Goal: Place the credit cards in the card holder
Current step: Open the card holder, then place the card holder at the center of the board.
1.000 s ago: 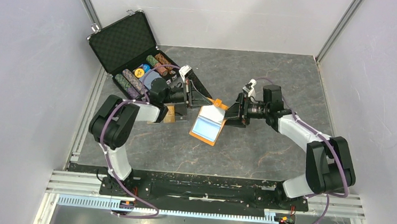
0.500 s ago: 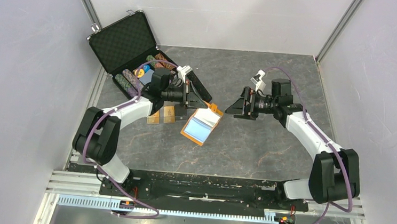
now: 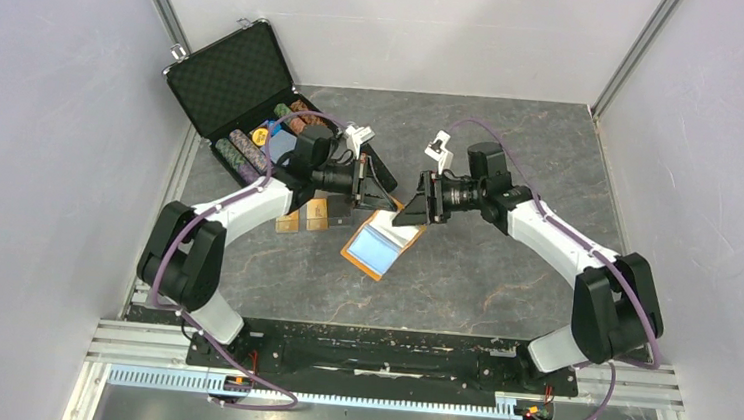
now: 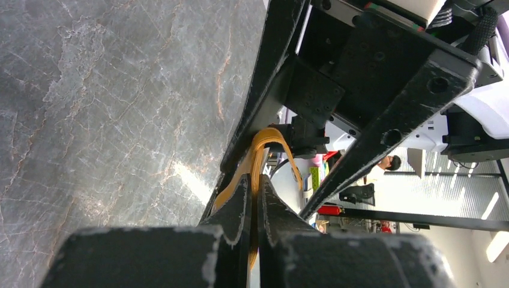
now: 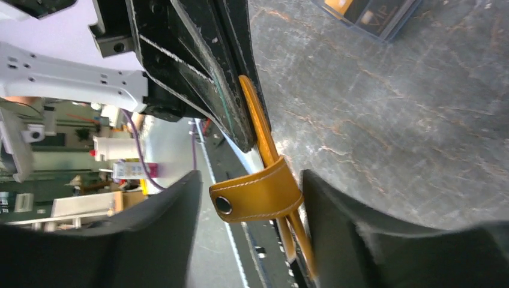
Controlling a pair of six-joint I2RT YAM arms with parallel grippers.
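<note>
Pinching the flat orange leather card holder edge tight, left gripper; right gripper spread wide, straddling its snap tab

One dark credit card with a gold corner lies flat on the table, and it has the pale letters "VIP" on it.
</note>
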